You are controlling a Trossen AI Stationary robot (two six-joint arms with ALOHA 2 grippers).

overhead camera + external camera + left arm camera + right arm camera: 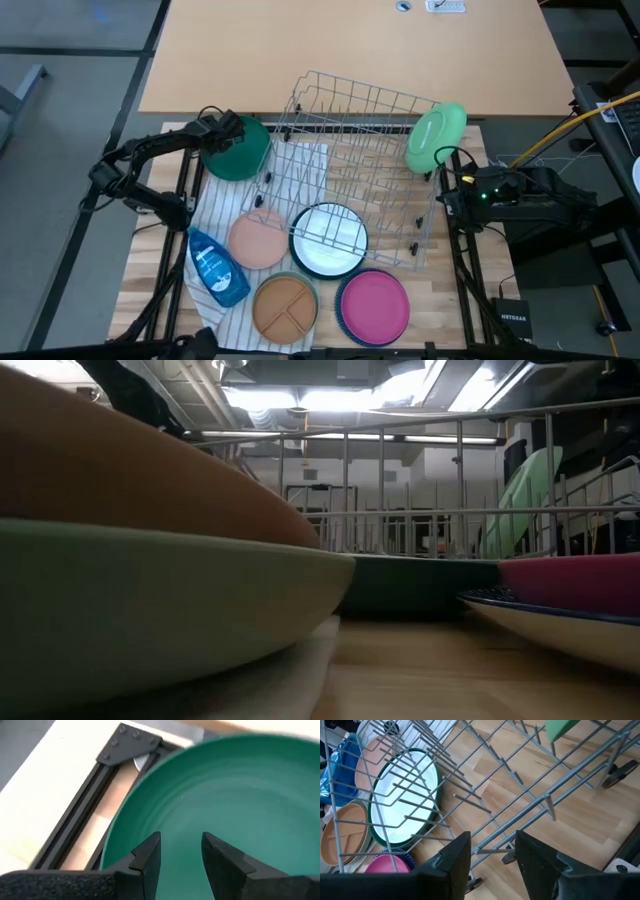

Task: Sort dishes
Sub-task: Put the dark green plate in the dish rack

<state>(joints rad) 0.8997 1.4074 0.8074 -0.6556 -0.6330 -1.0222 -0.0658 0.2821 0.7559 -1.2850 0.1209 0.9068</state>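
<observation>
A dark green bowl (238, 150) stands at the table's far left, beside the grey wire rack (350, 170). My left gripper (222, 128) is open, and its fingers hang over the bowl's inside (240, 795) near its rim (112, 840). A light green plate (435, 135) leans on edge at the rack's far right end and also shows in the low view (520, 500). My right gripper (447, 180) is open and empty just near of that plate, over the rack's wires (530, 795). My left gripper (181, 845) has its open fingers over the dark green bowl's inside, close to the rim. I cannot tell whether they touch it.
A peach plate (258, 240) and a white plate with a dark rim (328, 240), partly under the rack, lie mid-table. A tan divided plate (285, 305) on a sage one and a magenta plate (375, 305) lie near the front edge. A blue soap bottle (215, 265) lies on a striped cloth.
</observation>
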